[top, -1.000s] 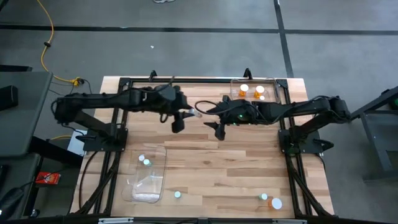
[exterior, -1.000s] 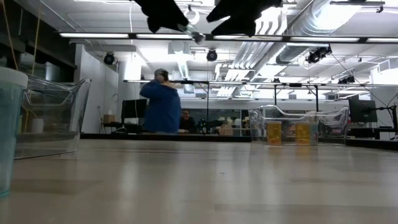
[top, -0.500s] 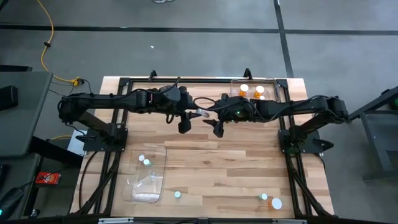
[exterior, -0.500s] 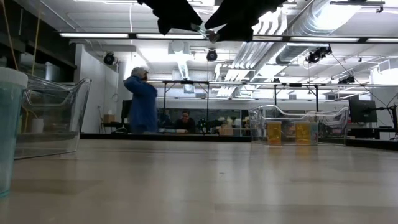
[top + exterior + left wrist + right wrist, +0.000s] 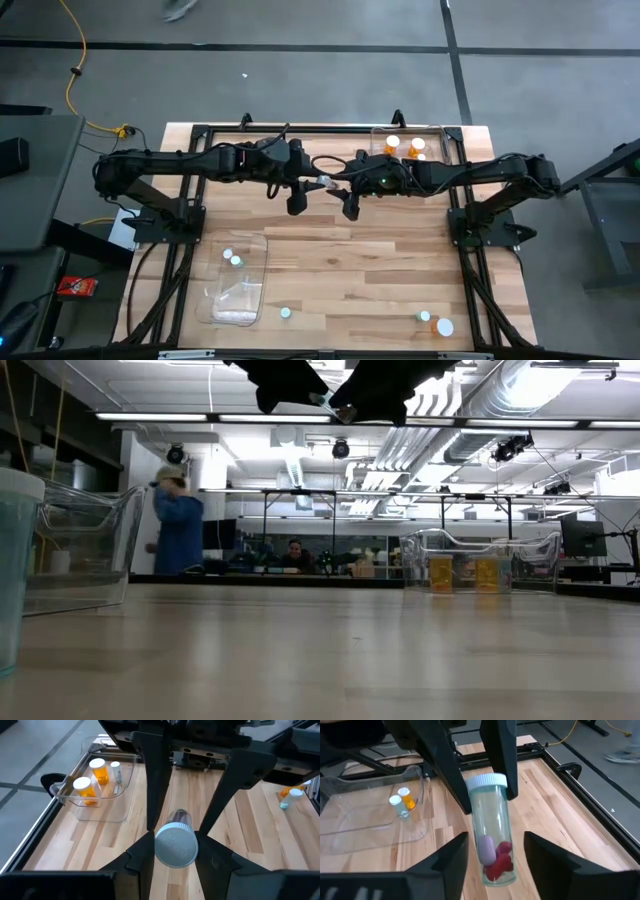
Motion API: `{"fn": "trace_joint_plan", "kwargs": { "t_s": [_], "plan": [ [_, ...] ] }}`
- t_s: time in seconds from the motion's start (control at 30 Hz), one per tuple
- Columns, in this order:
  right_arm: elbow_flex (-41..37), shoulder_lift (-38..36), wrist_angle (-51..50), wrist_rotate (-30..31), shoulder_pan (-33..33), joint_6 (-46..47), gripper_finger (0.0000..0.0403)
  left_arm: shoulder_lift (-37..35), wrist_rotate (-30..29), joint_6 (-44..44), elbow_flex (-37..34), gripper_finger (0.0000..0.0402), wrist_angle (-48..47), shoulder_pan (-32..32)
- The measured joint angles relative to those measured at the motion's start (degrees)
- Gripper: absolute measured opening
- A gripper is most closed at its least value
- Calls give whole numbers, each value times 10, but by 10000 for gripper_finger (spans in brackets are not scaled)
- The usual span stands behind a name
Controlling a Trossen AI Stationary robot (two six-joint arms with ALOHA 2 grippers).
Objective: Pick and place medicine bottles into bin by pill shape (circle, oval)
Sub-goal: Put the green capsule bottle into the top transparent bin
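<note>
Right gripper point(image 5: 338, 190) just started closing around the clear bottle point(image 5: 491, 836) the left gripper point(image 5: 303, 186) holds clamped mid-air, so it's a handoff.

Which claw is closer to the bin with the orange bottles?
Right. The right gripper hovers a little way from the bin; the left gripper sits beyond it, farther off.

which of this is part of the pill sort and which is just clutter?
Job:
- bottle, gripped by left gripper, right gripper open around it
- far bin with orange bottles
- near bin
- loose bottles

Clutter:
- yellow cable on the floor
- person in the room behind
</note>
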Motion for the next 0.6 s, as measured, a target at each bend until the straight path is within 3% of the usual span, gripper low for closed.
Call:
{"fn": "trace_joint_plan", "kwargs": {
  "t_s": [0.33, 0.6],
  "plan": [
    [0, 0, 0, -2, 0, -2, 95, 0, 0, 1, 0, 111, -1, 0],
    [0, -1, 0, -2, 0, -4, 88, -3, -1, 2, 0, 128, -1, 0]
  ]
}}
